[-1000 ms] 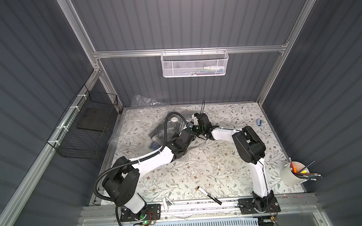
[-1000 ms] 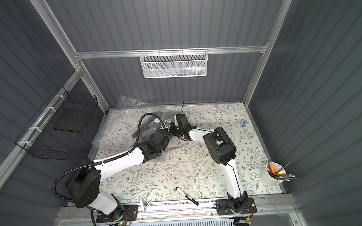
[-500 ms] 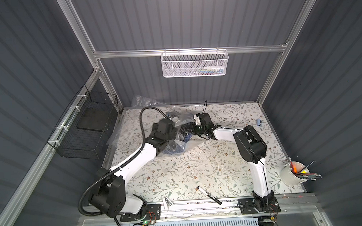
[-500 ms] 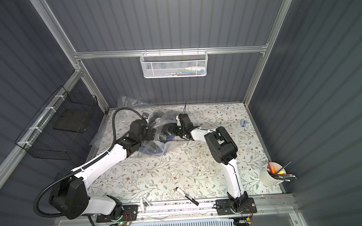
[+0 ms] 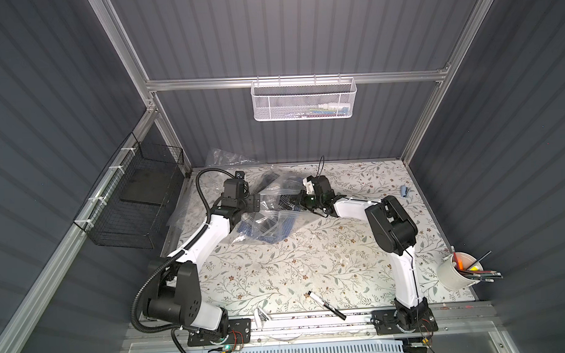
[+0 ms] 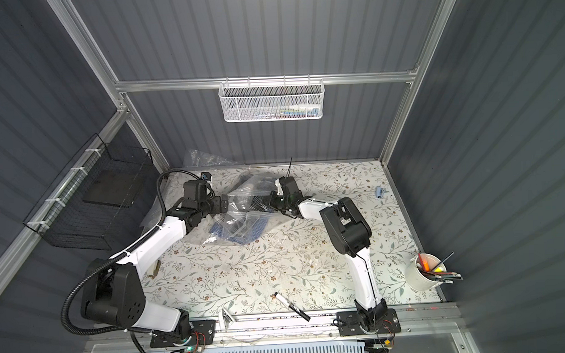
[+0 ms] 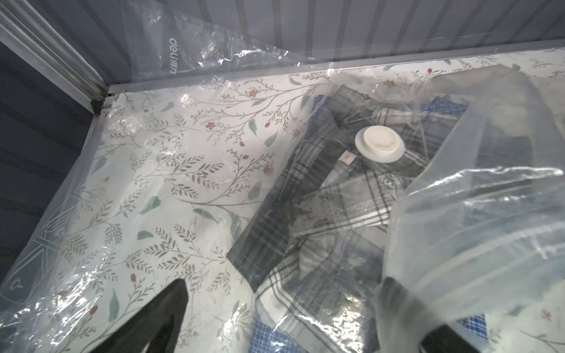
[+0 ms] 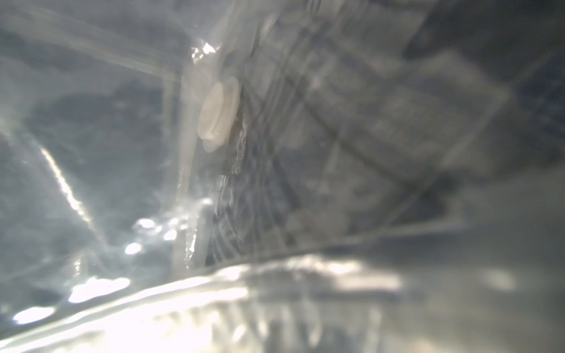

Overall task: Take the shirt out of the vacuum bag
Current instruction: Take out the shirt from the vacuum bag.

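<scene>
Left gripper [image 5: 255,203] wide open, empty, beside bag [image 7: 360,189]. Right gripper [image 5: 295,200] shut, pinching raised bag film. Shirt [image 7: 269,232] inside bag, under valve [image 7: 379,143], far table [image 5: 342,246] side. Keep film lifted; slide left jaws in low, grip cloth only.

Both arms wear glossy white shells on their long links and matte black housings at the joints. The left arm [image 5: 209,235] has a ribbed black hose [image 5: 199,190] alongside and small holes in its round shoulder housing [image 5: 188,308], while the right arm [image 5: 402,276] carries a thin black cable [image 5: 414,276] and a black tie [image 5: 320,166] at the wrist. The left hand [image 5: 254,204] and right hand [image 5: 296,201] are black, and each arm has a screwed black plate [image 5: 218,331] at its foot, with red and black wires [image 5: 236,337] and a green light [image 5: 228,348] at the left one.
</scene>
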Controlling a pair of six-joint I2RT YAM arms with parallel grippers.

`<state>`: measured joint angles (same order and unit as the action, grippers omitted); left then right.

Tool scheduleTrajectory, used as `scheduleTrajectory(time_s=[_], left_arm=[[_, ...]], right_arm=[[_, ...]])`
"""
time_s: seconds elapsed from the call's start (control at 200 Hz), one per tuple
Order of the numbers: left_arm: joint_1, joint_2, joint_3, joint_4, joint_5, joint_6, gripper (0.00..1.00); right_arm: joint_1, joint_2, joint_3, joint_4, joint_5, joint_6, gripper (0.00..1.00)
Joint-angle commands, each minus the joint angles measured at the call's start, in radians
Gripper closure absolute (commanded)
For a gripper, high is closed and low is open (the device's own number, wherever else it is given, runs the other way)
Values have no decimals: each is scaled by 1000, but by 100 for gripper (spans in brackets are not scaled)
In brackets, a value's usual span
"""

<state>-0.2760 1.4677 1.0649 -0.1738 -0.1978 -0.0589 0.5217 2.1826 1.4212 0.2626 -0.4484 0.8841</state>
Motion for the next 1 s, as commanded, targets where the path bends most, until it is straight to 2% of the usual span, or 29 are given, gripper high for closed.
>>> scheduleTrajectory(time_s=[0.0, 0.165, 0.27, 0.44, 0.605, 0.715, 0.856, 0.901, 0.996], left_arm=[[3, -45, 46, -51, 62, 22, 2], [3, -24, -36, 2, 133, -20, 12], [1, 2, -76, 38, 153, -34, 16], [1, 18, -101, 68, 143, -18, 17], [1, 40, -108, 89, 150, -10, 17], [1, 51, -108, 92, 157, -9, 14], [1, 36, -96, 86, 179, -5, 4], [1, 27, -81, 70, 200, -4, 1], [1, -13, -40, 33, 256, 1, 1]], right_arm=[[-11, -3, 15, 33, -23, 27, 100], [-11, -83, 13, -4, -24, 25, 100], [-12, -152, 22, -97, 2, -12, 100], [-11, -231, 39, -225, 40, -57, 100], [-18, -180, 75, -321, 46, -69, 100], [-24, -170, 113, -338, 45, -68, 100], [-9, -105, 157, -376, 43, -102, 100], [-11, -81, 143, -361, 43, -94, 100], [-12, -59, 90, -282, 47, -59, 100]])
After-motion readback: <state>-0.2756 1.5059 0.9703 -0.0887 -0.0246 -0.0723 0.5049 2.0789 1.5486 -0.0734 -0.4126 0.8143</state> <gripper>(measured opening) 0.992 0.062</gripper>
